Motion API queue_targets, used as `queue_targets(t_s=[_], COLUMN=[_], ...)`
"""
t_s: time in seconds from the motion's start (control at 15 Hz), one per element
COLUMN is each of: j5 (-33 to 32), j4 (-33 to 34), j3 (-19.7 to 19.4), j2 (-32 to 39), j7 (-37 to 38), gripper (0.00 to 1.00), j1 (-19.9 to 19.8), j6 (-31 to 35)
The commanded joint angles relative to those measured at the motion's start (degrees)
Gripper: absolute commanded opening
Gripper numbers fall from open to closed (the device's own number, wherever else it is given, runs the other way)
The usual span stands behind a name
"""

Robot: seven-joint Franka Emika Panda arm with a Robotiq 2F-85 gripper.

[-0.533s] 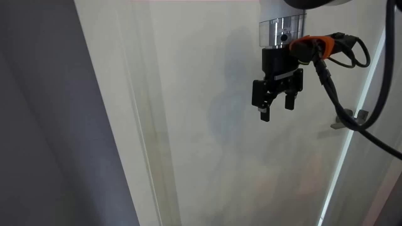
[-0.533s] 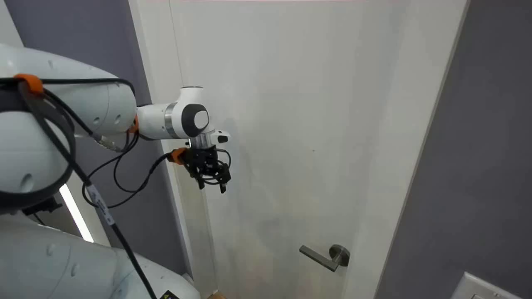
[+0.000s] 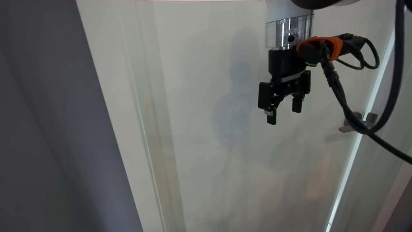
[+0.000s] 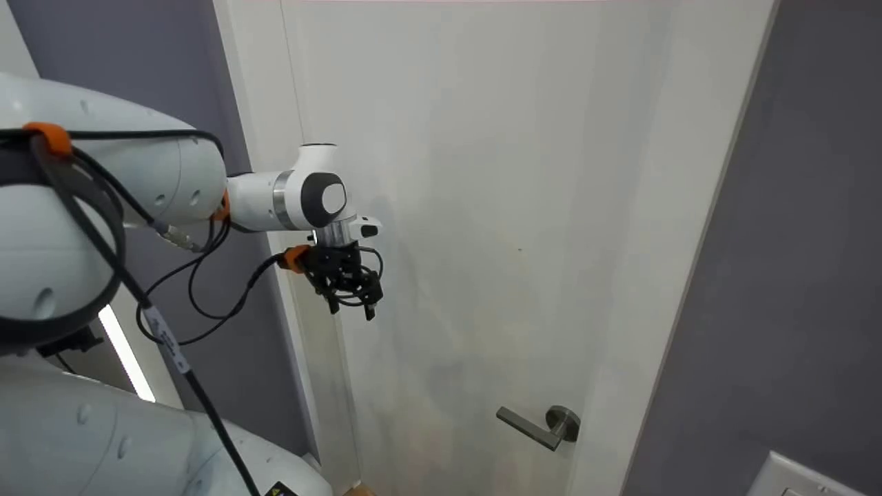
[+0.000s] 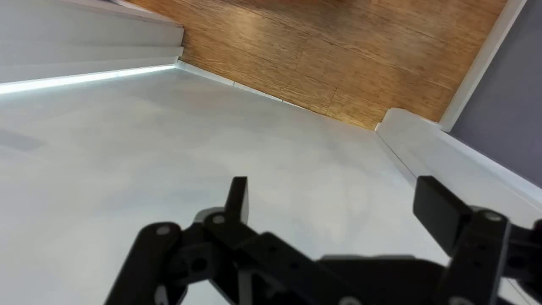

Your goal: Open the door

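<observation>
A: Where does the claw (image 3: 284,114) stand?

B: In an exterior view it hangs in front of the door (image 3: 254,154), its fingers spread apart with nothing between them. Toward that view's right edge sits the handle (image 3: 346,129), beside a bright strip (image 3: 349,164) and partly covered by a black cable (image 3: 399,42).

A: So it has some way to go?

B: In an exterior view the lever (image 4: 529,428) shows fully, well apart from the claw, lower and across the door. The step in hand is probably the approach. Done well, the claw would travel over and down without scraping the door, then straddle the lever near its free end, where turning should take less force. The cable's slack might snag, so it deserves watching.

A: And the wrist view?

B: The fingertips (image 5: 236,197) stand wide apart before the door's pale face, with wooden floor (image 5: 271,46) beyond. The handle does not show there, so the exterior views should guide alignment. Whether the door is ajar, or which way it swings, cannot be told; a slow turn looks safest.
</observation>
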Motion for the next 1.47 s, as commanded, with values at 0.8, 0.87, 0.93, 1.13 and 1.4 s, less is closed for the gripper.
queue_targets(t_s=[0.8, 0.87, 0.93, 1.13, 1.4], j5=[-0.88, -1.15, -1.77, -2.83, -4.41], j4=[-18.29, -19.76, -15.60, -16.35, -16.16], j3=[-11.87, -12.66, -13.18, -14.11, -14.40], j2=[-3.76, -4.66, -1.41, -1.40, 0.03], j7=[5.15, 5.28, 6.01, 8.29, 9.13], gripper=[1.00, 1.00, 1.00, 1.00, 1.00], j1=[-10.90, -12.13, -13.83, -17.82, -21.54], j6=[8.88, 10.68, 10.87, 18.36, 23.04])
